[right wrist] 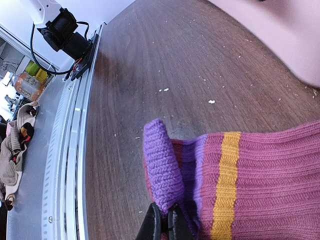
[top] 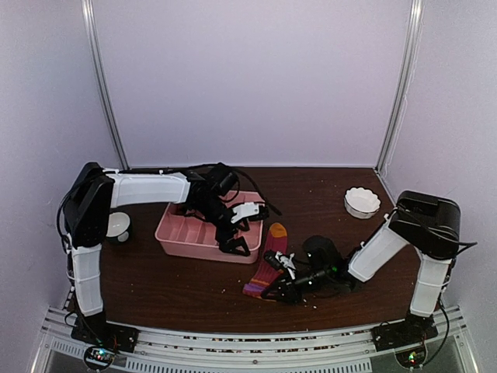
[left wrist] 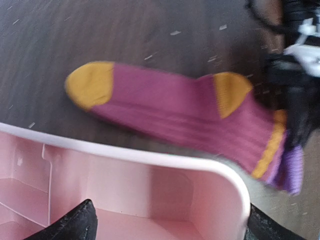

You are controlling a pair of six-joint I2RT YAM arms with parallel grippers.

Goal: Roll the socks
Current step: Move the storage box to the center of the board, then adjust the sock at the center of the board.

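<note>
The socks (top: pixel 268 264) show as one flat magenta strip with orange toe, orange heel and a purple cuff, lying on the brown table right of the pink tray (top: pixel 180 237). I cannot tell whether a second sock lies beneath. My right gripper (top: pixel 273 291) is shut on the folded purple cuff (right wrist: pixel 162 167), its jaws pinching the knit at the near end (right wrist: pixel 165 223). My left gripper (top: pixel 238 227) hangs open over the tray's right compartment, its dark fingertips (left wrist: pixel 75 223) wide apart with only the tray's rim (left wrist: pixel 150 157) between them. The sock (left wrist: pixel 165 107) lies just beyond that rim.
A white fluted bowl (top: pixel 362 202) stands at the back right. A small round white object (top: pixel 118 225) sits left of the tray. A metal rail (top: pixel 248 346) runs along the table's near edge. Pale crumbs (right wrist: pixel 212 101) dot the wood.
</note>
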